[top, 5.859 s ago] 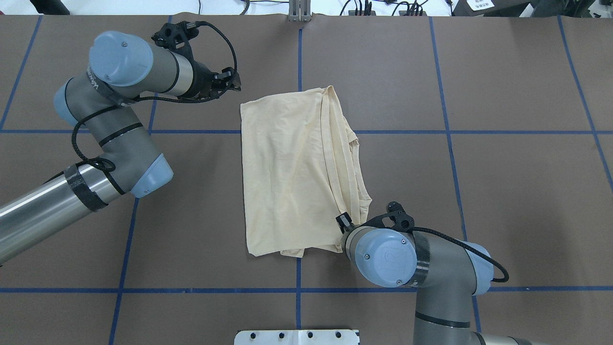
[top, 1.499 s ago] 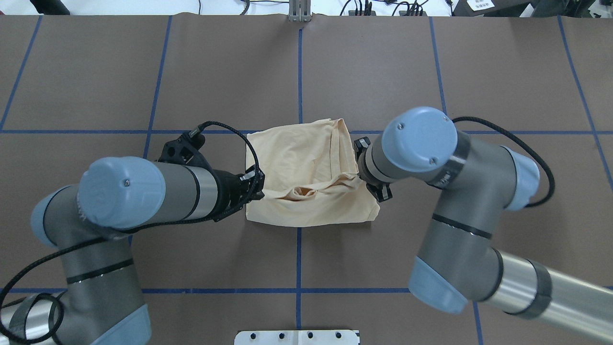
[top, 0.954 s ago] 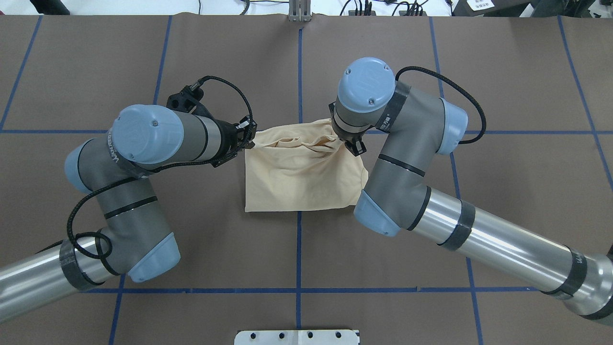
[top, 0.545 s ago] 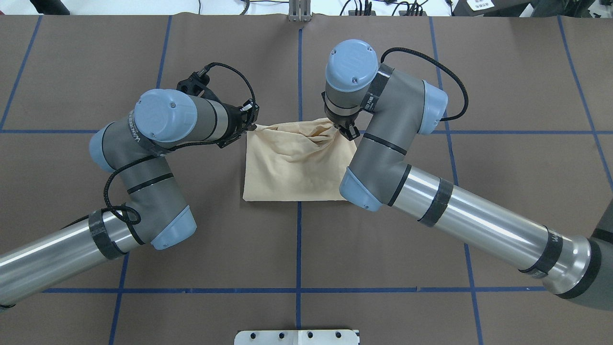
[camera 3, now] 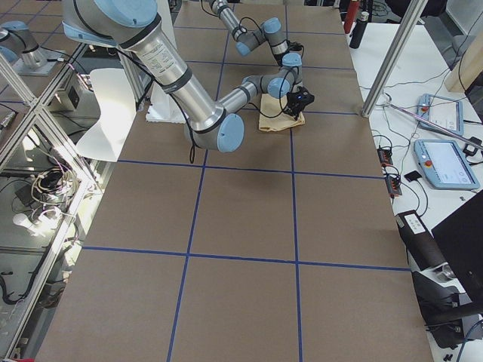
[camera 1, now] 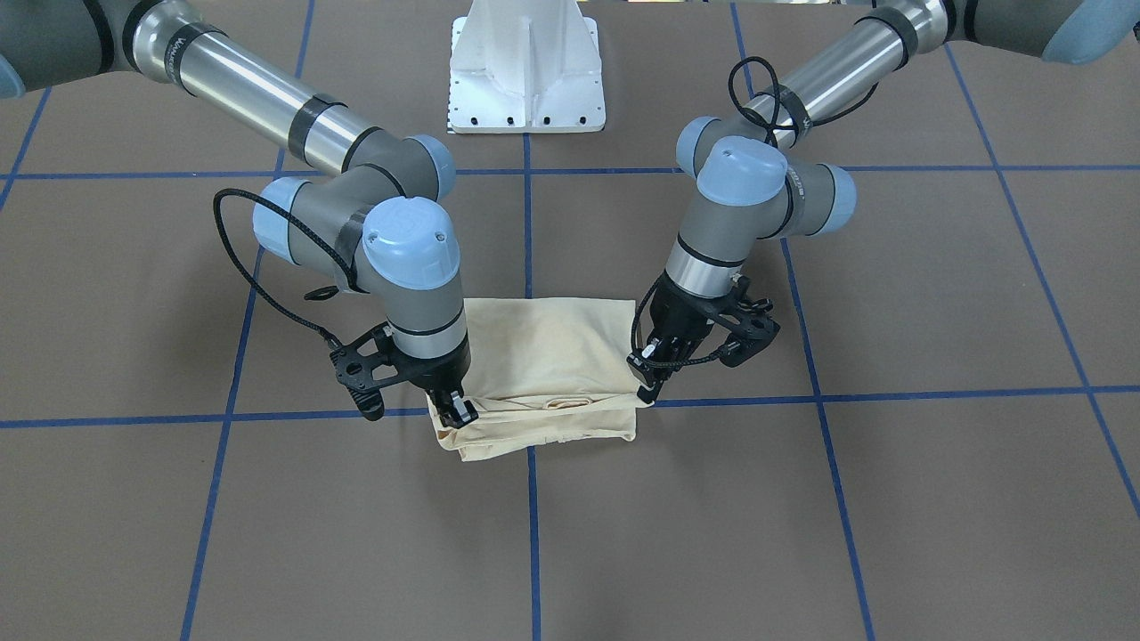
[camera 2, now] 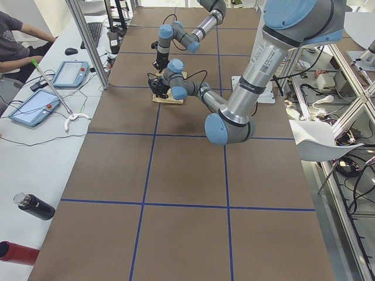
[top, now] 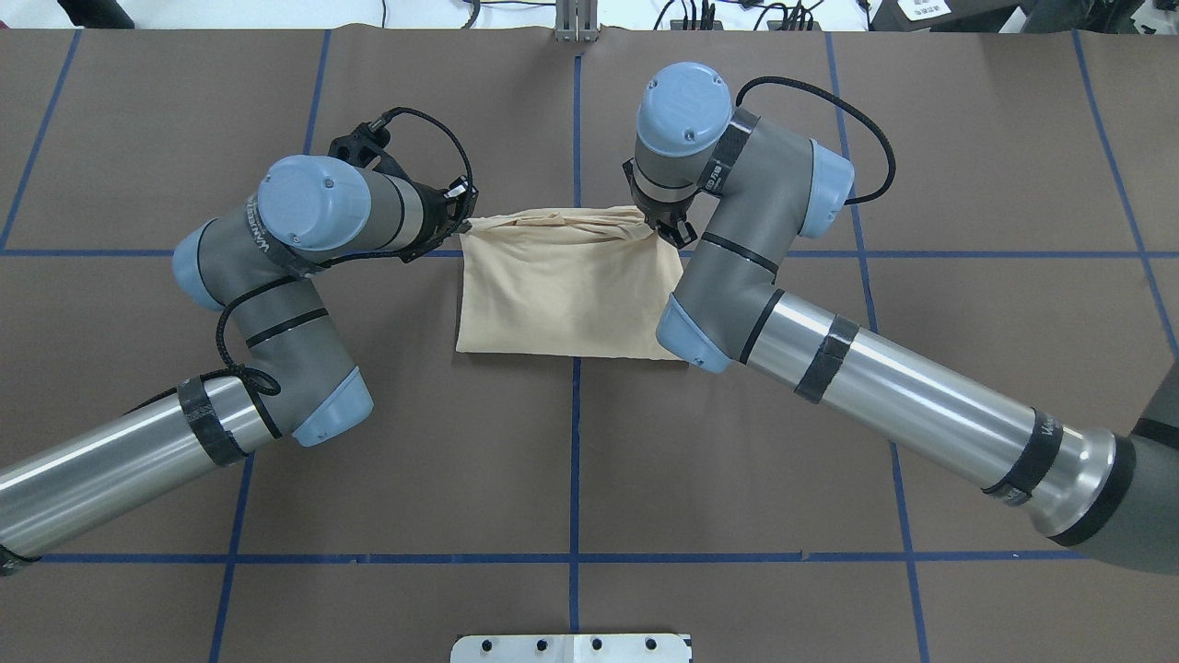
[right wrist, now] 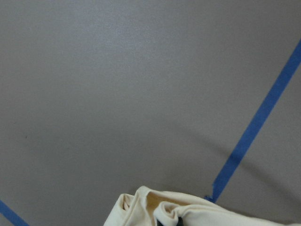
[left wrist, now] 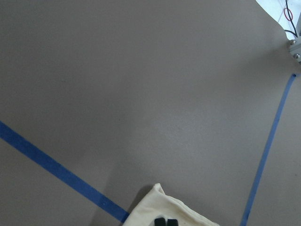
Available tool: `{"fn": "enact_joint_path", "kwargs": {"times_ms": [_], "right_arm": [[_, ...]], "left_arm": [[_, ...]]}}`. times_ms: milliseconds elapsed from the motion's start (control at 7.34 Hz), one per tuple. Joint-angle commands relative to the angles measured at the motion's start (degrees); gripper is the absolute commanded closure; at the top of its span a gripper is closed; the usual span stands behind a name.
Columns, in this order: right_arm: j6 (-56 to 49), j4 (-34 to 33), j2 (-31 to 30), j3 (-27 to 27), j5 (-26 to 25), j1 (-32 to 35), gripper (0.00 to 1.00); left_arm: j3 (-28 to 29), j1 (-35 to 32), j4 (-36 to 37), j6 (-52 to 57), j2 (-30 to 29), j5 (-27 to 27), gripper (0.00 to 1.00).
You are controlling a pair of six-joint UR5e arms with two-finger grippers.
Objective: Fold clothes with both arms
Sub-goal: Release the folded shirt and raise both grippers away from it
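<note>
Because the left gripper and the right gripper each clamp one far corner of the shirt, its held edge runs left to right between them, the folded body lying on the desk just nearer the robot.

Shirt is soft matt cloth, table cover looks like dull brown paper, left arm and right arm shiny metal.

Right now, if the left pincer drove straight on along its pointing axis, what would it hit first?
The T-shirt: the left pincer angles down onto the corner it pinches, with the brown table cover directly beneath. Its wrist view shows only bare cover ahead, though depth is unclear.
</note>
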Motion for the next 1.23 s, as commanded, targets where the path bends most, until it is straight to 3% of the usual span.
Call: {"fn": "enact_joint_path", "kwargs": {"times_ms": [0,136,409,681,818,1090], "right_arm": [[-0.3,0.3,2.4,-2.2,0.6,1.1,0.0],[-1.5,0.3,2.7,-2.2,2.3,3.4,0.0],[-8.1,0.2,2.0,-2.1,9.3,9.4,0.0],[-13.2,0.0,-2.0,0.2,10.6,11.4,0.0],[-20.7,0.1,-7.6,4.8,12.3,13.7,0.0],[-39.8,-0.4,-18.3,12.4,18.6,21.4,0.0]], "left_arm": [[2.4,-0.2,-1.3,0.5,-1.1,0.0,0.92],[2.5,-2.0,-3.0,3.0,-1.1,-0.1,0.75],[2.4,-6.0,-4.2,4.9,-1.1,-3.3,0.74],[0.9,-8.6,-4.1,9.5,-0.1,-8.7,0.75],[-3.2,-10.3,-3.6,15.5,3.1,-13.4,0.74],[-14.1,-13.7,-3.1,30.9,13.9,-17.9,0.74]]}}
